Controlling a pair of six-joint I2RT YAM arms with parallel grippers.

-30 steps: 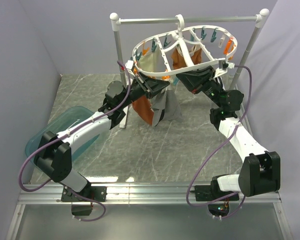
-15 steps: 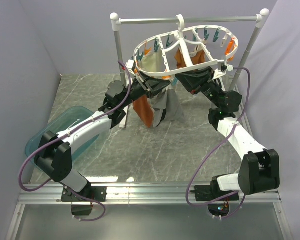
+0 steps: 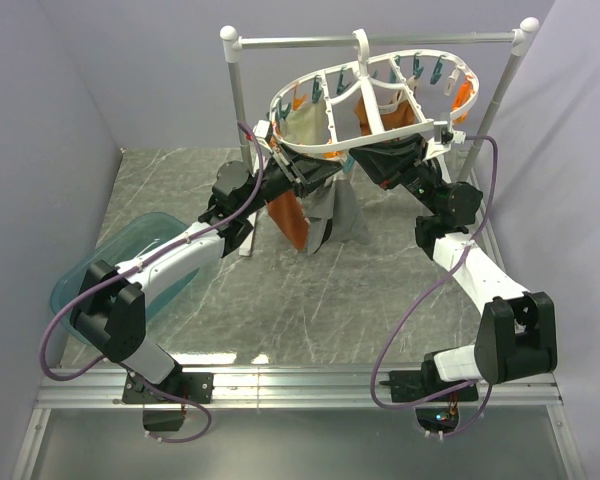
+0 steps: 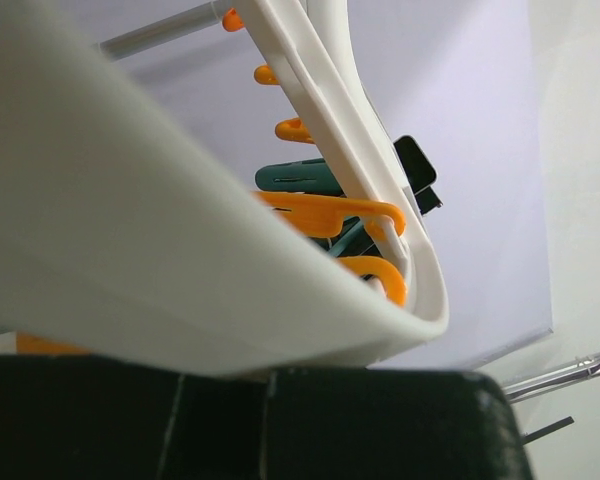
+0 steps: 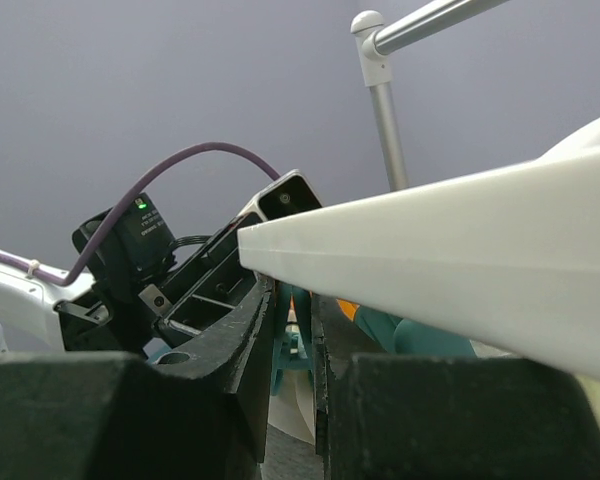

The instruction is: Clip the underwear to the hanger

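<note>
The white oval hanger (image 3: 378,138) hangs tilted from the rail, with orange and teal pegs under its rim. Just beneath its front rim, my left gripper (image 3: 315,178) is shut on the top of the grey and cream underwear (image 3: 332,215), which droops below it. In the left wrist view the hanger rim (image 4: 180,250) fills the frame above my left gripper (image 4: 265,385), and the cloth is hidden. My right gripper (image 3: 365,160) faces it from the right. Its jaws (image 5: 292,330) pinch a teal peg (image 5: 298,345) under the rim (image 5: 460,240).
The silver rail stand (image 3: 380,40) with white knobs carries the hanger at the back. Rust-orange garments (image 3: 288,218) and a cream one (image 3: 300,125) hang from other pegs. A teal bin (image 3: 130,250) lies at the left by the left arm.
The hanger's right end has swung slightly right. The right arm has shifted slightly with it. Both grips look unchanged.
</note>
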